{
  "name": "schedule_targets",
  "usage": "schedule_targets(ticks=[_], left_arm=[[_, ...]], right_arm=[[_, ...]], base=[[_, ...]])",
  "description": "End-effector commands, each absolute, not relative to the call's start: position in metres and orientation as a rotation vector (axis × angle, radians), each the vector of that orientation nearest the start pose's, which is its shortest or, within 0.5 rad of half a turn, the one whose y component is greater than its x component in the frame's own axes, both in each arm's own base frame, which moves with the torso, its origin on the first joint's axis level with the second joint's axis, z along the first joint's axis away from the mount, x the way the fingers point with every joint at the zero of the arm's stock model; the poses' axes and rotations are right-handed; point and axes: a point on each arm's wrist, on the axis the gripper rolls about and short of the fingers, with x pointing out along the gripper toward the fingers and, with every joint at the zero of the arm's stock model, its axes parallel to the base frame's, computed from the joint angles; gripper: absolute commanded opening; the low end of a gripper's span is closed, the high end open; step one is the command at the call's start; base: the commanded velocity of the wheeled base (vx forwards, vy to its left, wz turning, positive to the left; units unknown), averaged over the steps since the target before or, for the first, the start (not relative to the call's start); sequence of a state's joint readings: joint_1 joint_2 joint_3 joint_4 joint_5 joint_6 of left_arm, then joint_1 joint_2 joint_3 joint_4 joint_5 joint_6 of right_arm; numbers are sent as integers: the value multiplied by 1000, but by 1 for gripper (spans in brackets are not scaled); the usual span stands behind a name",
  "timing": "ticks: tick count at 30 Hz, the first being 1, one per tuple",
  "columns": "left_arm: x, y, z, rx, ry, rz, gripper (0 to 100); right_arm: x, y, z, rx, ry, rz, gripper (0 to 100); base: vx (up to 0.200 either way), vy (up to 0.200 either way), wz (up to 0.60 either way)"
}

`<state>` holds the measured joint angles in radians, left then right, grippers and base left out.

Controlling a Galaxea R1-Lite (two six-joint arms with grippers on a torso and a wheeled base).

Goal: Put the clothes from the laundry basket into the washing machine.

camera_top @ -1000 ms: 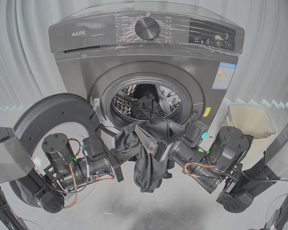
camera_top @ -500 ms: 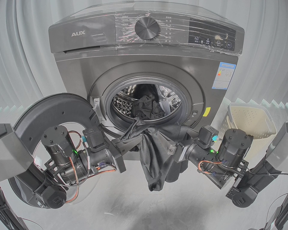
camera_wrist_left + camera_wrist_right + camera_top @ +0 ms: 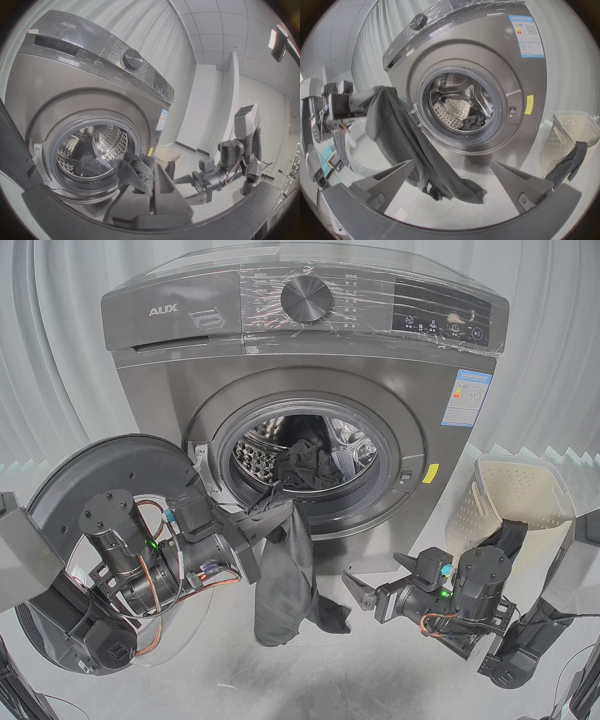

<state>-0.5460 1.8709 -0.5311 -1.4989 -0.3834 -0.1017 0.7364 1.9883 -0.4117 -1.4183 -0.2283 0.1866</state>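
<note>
Centre-left, the left gripper (image 3: 275, 518) is pinching a garment (image 3: 284, 596) hanging before the washer's (image 3: 187, 384) mouth to the floor (image 3: 387, 671). Lower right, the right gripper (image 3: 370, 566) is gaping wide near the basket (image 3: 544, 490). The door (image 3: 106, 471) is standing open at left.

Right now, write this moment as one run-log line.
left end effector: shut on dark garment by washer opening | right end effector: open, empty, low | basket: cloth over rim
</note>
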Motion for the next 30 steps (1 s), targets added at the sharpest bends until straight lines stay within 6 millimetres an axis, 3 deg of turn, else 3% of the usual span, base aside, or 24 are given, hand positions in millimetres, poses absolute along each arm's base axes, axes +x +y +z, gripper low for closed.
schedule_targets(ticks=[1,9,19,30], left_arm=[[259,-166,162,-138,-165,-885,0],[265,-168,193,-176,-217,-815,0],[267,-167,202,-177,-230,-804,0],[261,-165,212,-179,-242,-809,0]], right_arm=[[223,197,68,68,235,490,100],[230,196,48,42,288,478,100],[238,194,40,70,296,528,100],[271,171,13,80,320,503,100]], base=[[0,0,0],[0,0,0],[0,0,0],[0,0,0]])
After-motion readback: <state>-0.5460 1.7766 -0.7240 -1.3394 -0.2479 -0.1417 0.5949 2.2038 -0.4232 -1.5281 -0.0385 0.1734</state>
